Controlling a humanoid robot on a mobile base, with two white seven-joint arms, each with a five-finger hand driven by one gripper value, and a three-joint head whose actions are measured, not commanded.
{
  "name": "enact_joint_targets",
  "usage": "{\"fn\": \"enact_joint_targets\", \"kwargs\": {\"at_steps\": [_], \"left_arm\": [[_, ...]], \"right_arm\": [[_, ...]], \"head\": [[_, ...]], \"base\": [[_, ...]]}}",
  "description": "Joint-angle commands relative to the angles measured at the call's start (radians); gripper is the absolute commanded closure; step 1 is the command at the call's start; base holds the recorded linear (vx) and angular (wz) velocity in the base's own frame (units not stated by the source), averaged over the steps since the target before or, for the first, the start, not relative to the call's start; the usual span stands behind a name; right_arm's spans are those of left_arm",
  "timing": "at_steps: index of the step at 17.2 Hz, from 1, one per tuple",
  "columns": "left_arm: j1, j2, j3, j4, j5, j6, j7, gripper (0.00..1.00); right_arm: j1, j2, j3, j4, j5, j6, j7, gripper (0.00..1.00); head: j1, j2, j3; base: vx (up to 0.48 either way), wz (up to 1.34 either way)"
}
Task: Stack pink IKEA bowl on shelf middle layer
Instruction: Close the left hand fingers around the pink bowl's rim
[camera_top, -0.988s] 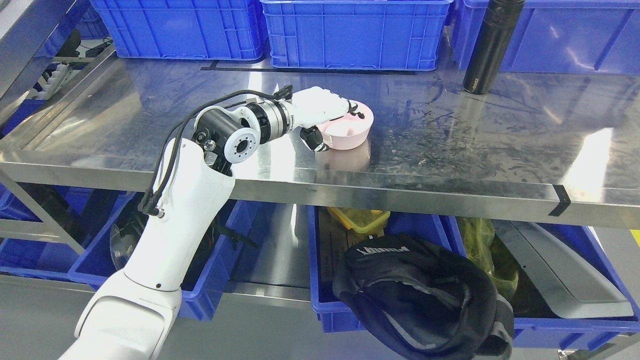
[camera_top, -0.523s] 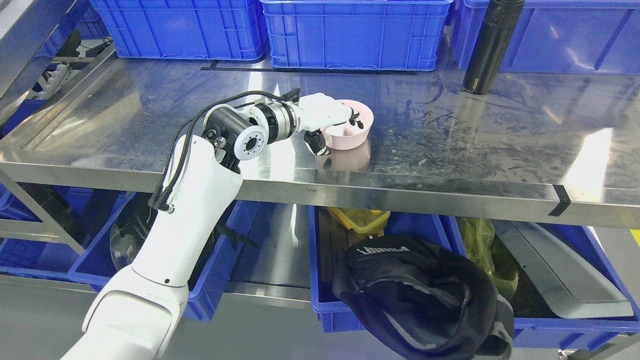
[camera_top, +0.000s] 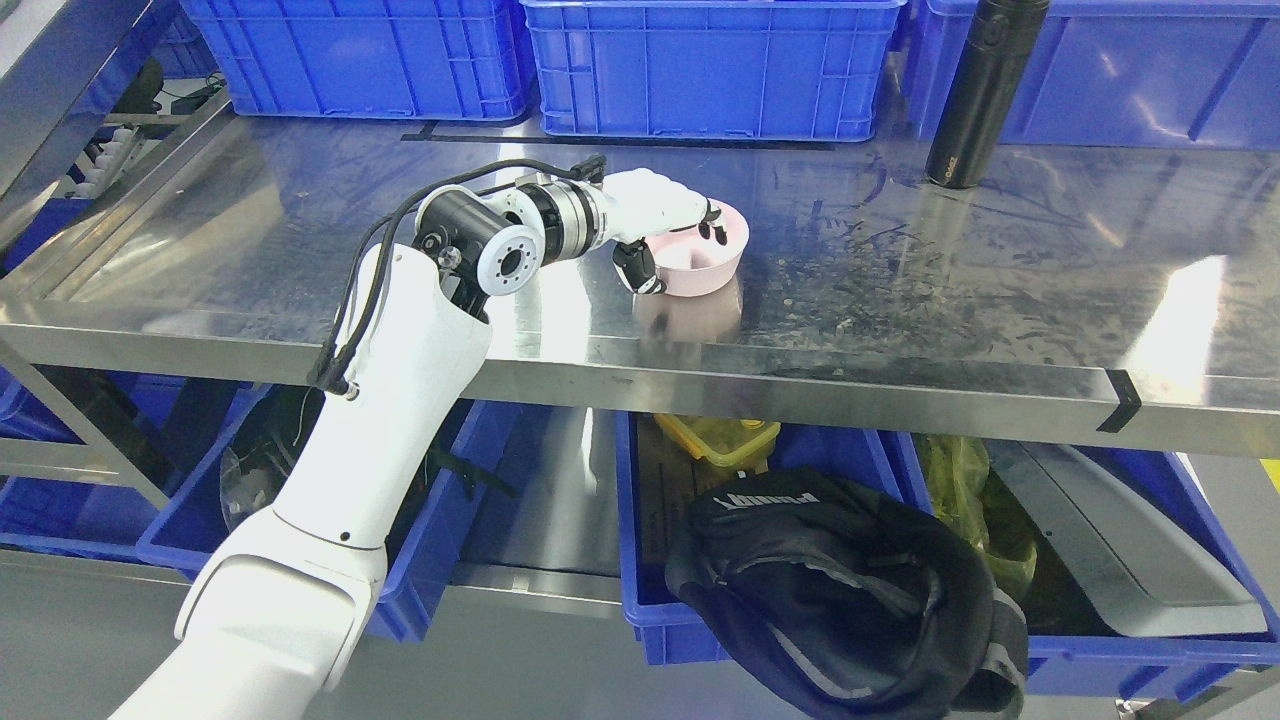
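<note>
A pink bowl (camera_top: 708, 263) rests on the steel middle shelf (camera_top: 300, 220), near its front edge. My left hand (camera_top: 672, 238) grips the bowl's left rim, with the fingers (camera_top: 712, 224) hooked inside and the thumb (camera_top: 640, 270) on the outer wall. The white left arm rises from the lower left. The hand hides part of the bowl's rim. No second bowl shows.
Blue crates (camera_top: 705, 60) line the back of the shelf. A tall black bottle (camera_top: 975, 95) stands at the back right. Below are blue bins holding a black cap (camera_top: 850, 590), a yellow item (camera_top: 718, 438) and a grey panel (camera_top: 1120, 540).
The left arm has shifted right and farther onto the shelf. The hand has kept its hold, and the bowl has edged slightly back.
</note>
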Motion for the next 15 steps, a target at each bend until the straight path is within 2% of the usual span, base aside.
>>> {"fn": "enact_joint_targets", "kwargs": {"at_steps": [1, 6, 8, 9, 12, 15], "left_arm": [[-0.013, -0.028, 0.000, 0.105, -0.001, -0.013, 0.000, 0.43], [-0.008, -0.034, 0.003, 0.113, 0.001, -0.031, -0.004, 0.55], [-0.001, -0.031, 0.022, 0.113, 0.002, -0.056, -0.013, 0.67], [0.007, -0.032, 0.041, 0.113, 0.002, -0.091, -0.018, 0.77], [0.018, -0.032, 0.107, 0.113, 0.002, -0.151, -0.024, 0.94], [0.025, -0.035, 0.188, 0.113, 0.004, -0.194, -0.023, 0.99]], "right_arm": [[0.023, -0.017, 0.000, -0.017, 0.000, 0.000, 0.001, 0.00], [0.023, -0.017, 0.000, -0.017, 0.000, 0.000, 0.001, 0.00], [0.023, -0.017, 0.000, -0.017, 0.000, 0.000, 0.001, 0.00], [0.023, -0.017, 0.000, -0.017, 0.000, 0.000, 0.001, 0.00], [0.023, -0.017, 0.000, -0.017, 0.000, 0.000, 0.001, 0.00], [0.023, -0.017, 0.000, -0.017, 0.000, 0.000, 0.001, 0.00]], "head": [[0.0000, 0.000, 0.000], [0.0000, 0.000, 0.000], [0.0000, 0.000, 0.000], [0.0000, 0.000, 0.000], [0.0000, 0.000, 0.000], [0.0000, 0.000, 0.000]], "base": [[0.000, 0.00], [0.000, 0.00], [0.000, 0.00], [0.000, 0.00], [0.000, 0.00], [0.000, 0.00]]}}
